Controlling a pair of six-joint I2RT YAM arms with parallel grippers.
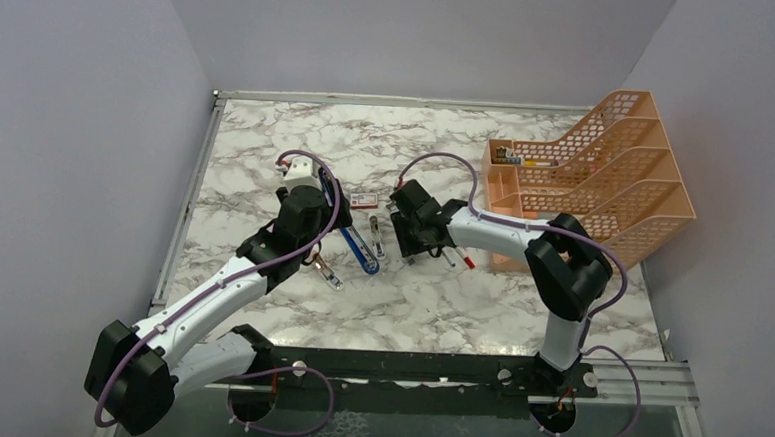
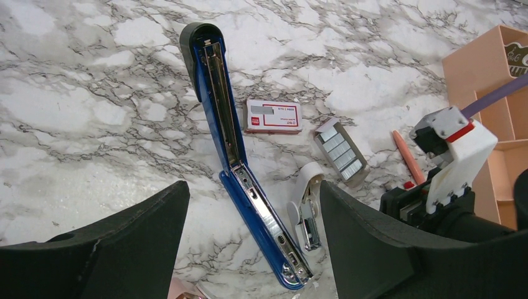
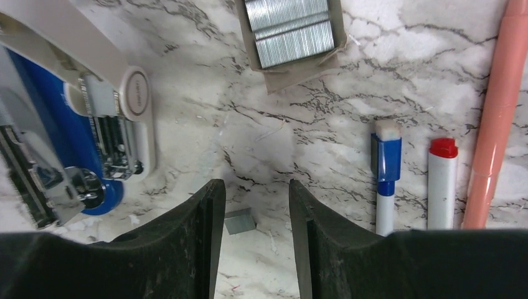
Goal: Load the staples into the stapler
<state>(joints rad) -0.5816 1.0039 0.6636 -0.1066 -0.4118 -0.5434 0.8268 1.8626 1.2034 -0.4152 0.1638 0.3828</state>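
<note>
right tool point(image 3: 254, 194) hung part open, gripping nothing — a short staple strip point(image 3: 240, 221) lay on the surface point(image 3: 348, 124) between its fingers point(image 3: 193, 237), lower centre. looked light, brittle, slippery: pinch its long sides. left tool point(image 2: 252, 190) gaped empty over the opened stapler point(image 2: 219, 93), mid-frame.

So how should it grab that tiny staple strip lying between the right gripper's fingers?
Probably straight down from above, pinching the strip across two opposite edges. It lies flat and thin on the marble, so nothing offers a hold from the side. The right gripper hangs over it, jaws apart.
</note>
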